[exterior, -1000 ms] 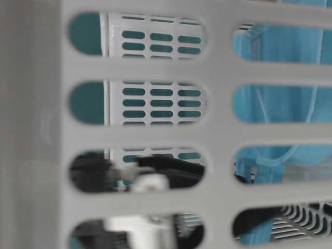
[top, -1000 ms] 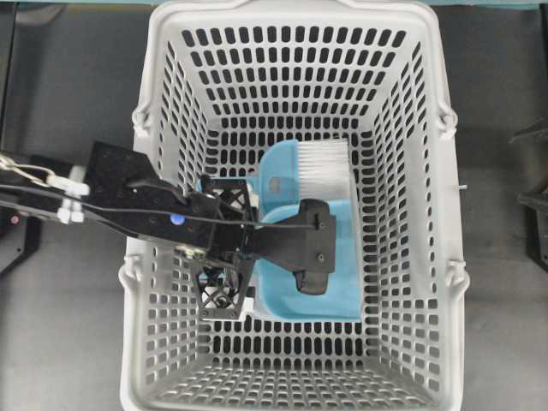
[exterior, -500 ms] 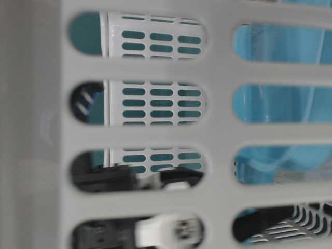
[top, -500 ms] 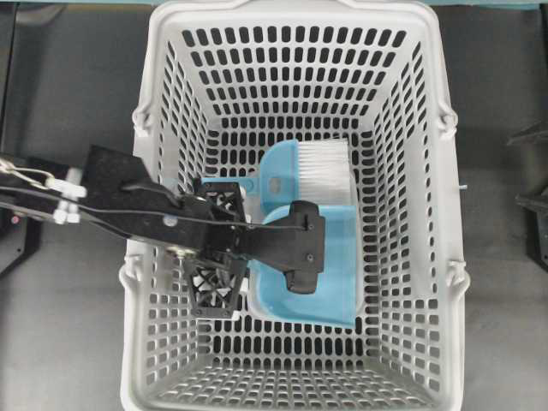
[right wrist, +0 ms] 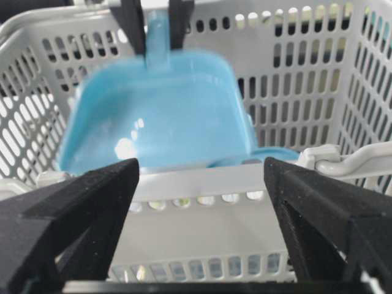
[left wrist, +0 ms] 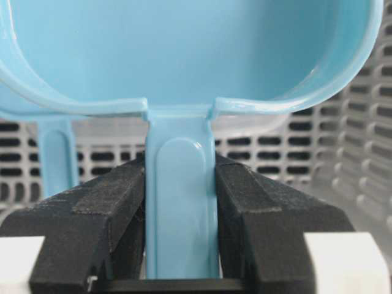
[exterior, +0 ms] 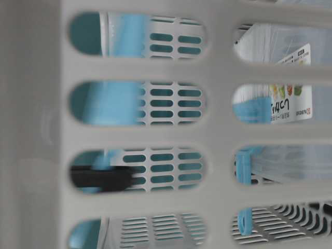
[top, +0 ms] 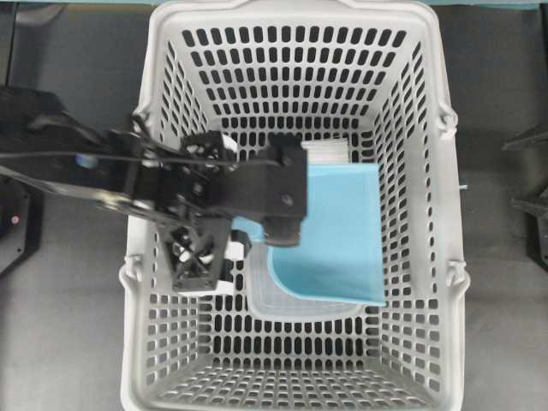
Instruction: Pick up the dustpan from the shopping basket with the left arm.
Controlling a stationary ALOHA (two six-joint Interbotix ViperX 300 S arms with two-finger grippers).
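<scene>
The light blue dustpan (top: 334,231) hangs tilted above the floor of the grey shopping basket (top: 411,171). My left gripper (top: 227,205) is shut on its thin handle (left wrist: 180,202), with both black pads pressed against the handle's sides. The pan (left wrist: 184,55) fills the top of the left wrist view. In the right wrist view the dustpan (right wrist: 159,116) appears beyond the basket rim (right wrist: 208,184), held from above by the left fingers (right wrist: 133,24). My right gripper (right wrist: 202,226) stands open outside the basket, holding nothing.
Under the lifted pan lies a clear plastic container (top: 300,306). White brush bristles (top: 325,150) peek out behind the pan. A labelled clear packet (exterior: 290,98) shows through the slots of the basket wall (exterior: 218,135). The walls stand close round the left arm.
The left gripper has shut on the handle and raised the dustpan off the basket floor, tilting it. The pan now covers most of the brush. The right gripper has not moved.
</scene>
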